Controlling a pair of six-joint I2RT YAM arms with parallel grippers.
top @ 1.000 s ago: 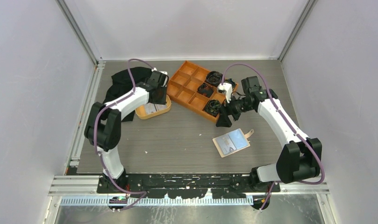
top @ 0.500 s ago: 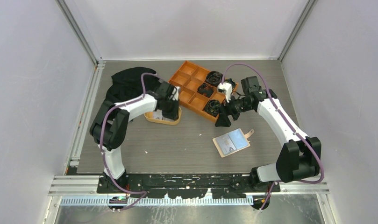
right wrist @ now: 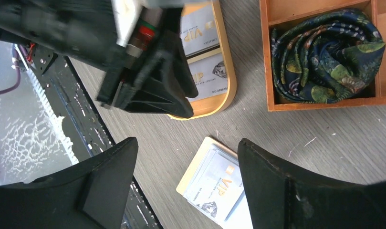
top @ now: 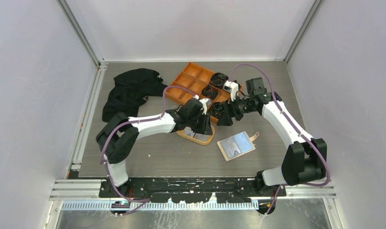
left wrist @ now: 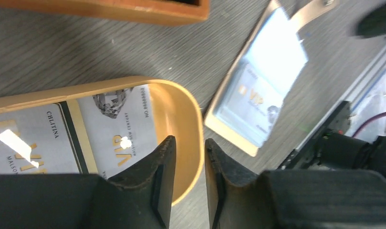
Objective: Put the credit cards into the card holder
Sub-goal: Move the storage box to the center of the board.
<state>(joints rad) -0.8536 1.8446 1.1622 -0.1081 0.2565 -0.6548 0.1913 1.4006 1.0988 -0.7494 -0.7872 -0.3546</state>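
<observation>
From above, left claw hides most of oval dish; card holder in full view

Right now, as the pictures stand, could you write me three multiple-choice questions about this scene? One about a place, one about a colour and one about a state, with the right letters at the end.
1. Where is the dish?
A. beside the holder
B. on top of the holder
C. under the holder

2. What colour is the dish?
A. blue
B. orange
C. green

3. How is the right gripper?
A. shut on the holder
B. shut on the dish
C. open, holding nothing

Answers:
1 A: the top view shows them side by side.
2 B: its wall looks orange in every view.
3 C: its fingers stand wide apart, with nothing between them.
</observation>
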